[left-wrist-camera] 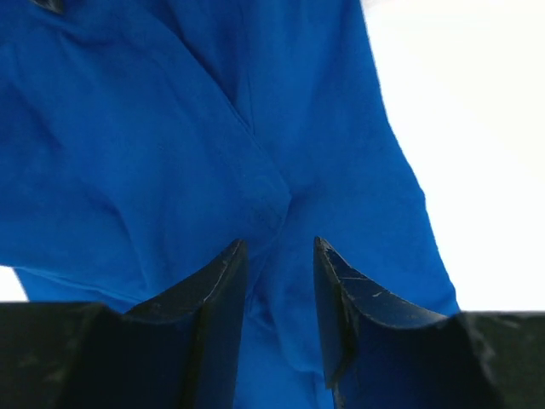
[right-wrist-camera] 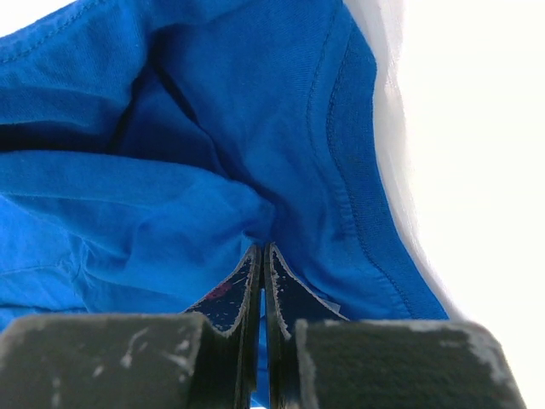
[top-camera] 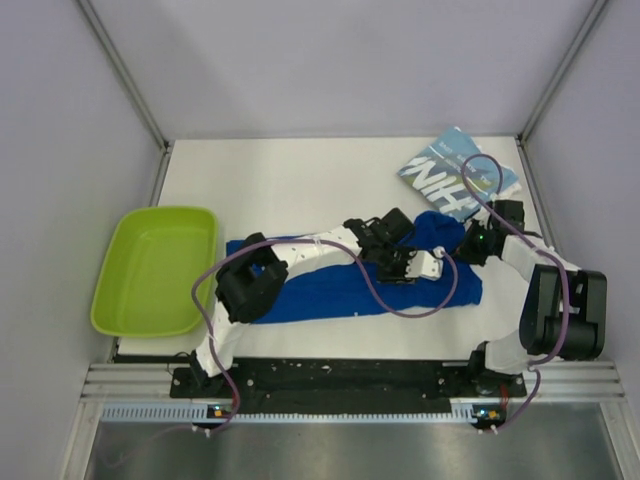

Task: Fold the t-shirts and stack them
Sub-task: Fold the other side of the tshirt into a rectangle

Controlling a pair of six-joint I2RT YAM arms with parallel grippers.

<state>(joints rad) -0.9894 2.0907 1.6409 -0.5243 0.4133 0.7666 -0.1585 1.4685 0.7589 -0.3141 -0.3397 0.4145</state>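
Fixed overhead camera looks down the table (top-camera: 300, 170) from six o'clock; both wrist cameras sit close against the royal blue t-shirt (top-camera: 320, 290), also mid-frame overhead.

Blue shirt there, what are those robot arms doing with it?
Two robot arms are working on the royal blue t-shirt spread across the table. The right tool pinches its cloth; the left tool is open over a crease. The blue-and-white printed booklet lies at the far right, untouched.
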